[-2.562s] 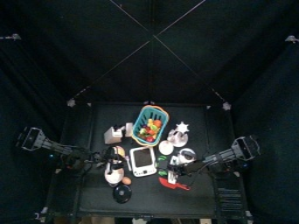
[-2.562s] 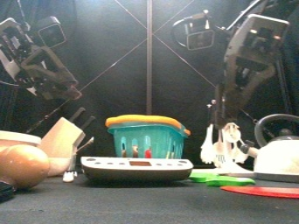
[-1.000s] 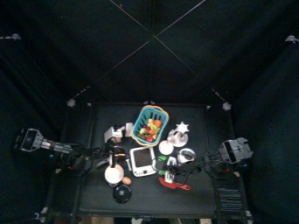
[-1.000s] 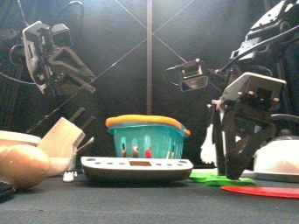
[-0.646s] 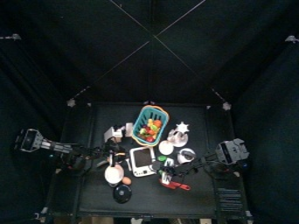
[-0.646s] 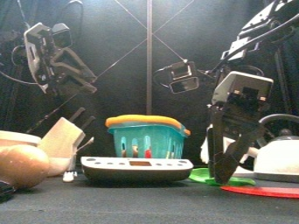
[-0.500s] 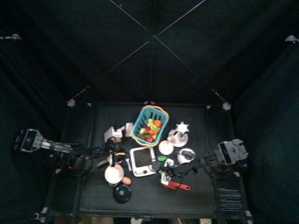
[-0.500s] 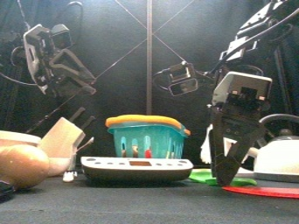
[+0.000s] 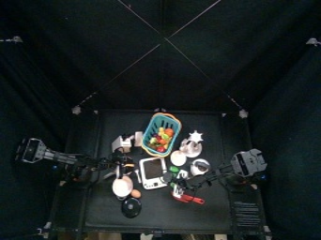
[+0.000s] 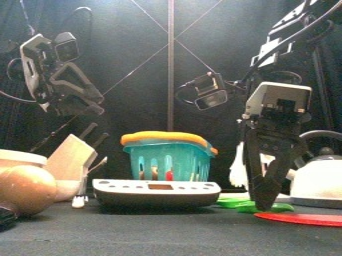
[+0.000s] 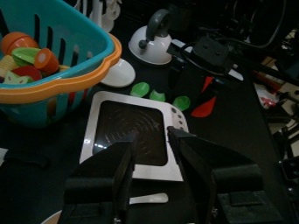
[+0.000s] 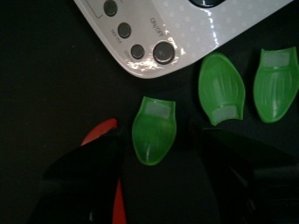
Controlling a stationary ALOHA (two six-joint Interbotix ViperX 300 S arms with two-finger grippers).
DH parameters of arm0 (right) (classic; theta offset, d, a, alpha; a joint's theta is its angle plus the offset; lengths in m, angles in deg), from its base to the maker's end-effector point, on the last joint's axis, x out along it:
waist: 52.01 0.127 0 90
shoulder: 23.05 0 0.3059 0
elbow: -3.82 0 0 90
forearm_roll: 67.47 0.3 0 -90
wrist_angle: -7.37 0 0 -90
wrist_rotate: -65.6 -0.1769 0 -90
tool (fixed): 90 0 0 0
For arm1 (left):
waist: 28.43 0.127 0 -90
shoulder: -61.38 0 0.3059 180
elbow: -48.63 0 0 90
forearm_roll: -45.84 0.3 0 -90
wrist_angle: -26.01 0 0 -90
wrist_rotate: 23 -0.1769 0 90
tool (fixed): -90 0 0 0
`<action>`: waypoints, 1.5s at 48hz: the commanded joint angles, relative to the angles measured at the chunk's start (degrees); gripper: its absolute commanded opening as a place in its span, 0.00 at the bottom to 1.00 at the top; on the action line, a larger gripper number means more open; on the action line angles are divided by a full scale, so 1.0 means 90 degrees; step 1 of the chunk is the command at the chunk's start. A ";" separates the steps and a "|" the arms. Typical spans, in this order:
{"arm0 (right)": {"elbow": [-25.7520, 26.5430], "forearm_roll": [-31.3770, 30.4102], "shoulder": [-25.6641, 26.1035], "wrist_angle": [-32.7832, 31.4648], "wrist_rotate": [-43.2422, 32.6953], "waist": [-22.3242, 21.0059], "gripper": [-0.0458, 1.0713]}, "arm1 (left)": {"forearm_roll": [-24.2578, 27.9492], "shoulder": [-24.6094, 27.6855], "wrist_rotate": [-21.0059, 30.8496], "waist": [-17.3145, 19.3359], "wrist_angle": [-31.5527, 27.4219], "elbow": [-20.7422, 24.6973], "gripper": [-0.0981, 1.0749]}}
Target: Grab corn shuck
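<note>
the corn shuck [image 12: 155, 131] lay flat on the black table [image 12: 47, 96], just off the button corner of the white rectangular device [image 12: 187, 31] and apart from it. its long axis ran away from that corner, with the squared, paler end toward the device and the rounded tip pointing away. two more green pieces [image 12: 222, 87] lay side by side beyond it, also close to the device's edge and running roughly parallel to it. a red elongated item [image 12: 107, 166] sat near the shuck's rounded tip, on the side away from the other green pieces.

the right gripper [image 12: 158, 179] hung over the shuck with its jaws spread wide, one on each side of it, holding nothing. the left gripper [image 11: 163, 166] hovered to the left of the device; its jaws stood a little apart and empty.

behind the device, the teal basket [image 11: 59, 74] held orange, red and green toy food [image 11: 26, 54]. a white kettle [image 10: 318, 175] stood to the device's right in the front view.
</note>
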 commanded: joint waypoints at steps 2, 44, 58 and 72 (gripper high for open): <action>0.0039 0.0049 0.0068 0.0049 0.0000 0.0029 0.83 | 0.0020 0.0010 -0.0010 -0.0010 0.0039 0.0117 0.72; 0.0117 -0.0488 0.0918 -0.0068 0.0010 0.0059 0.48 | 0.0059 0.0010 -0.0020 0.0068 0.0039 0.0059 0.72; 0.0244 -0.0840 0.0918 -0.0068 0.0020 -0.0059 0.48 | 0.0166 -0.0088 -0.0020 0.0273 0.0029 -0.0059 0.72; 0.0381 -0.0850 0.0908 -0.0068 0.0029 -0.0176 0.48 | 0.0166 -0.0361 -0.0010 0.0586 0.0029 -0.0273 0.72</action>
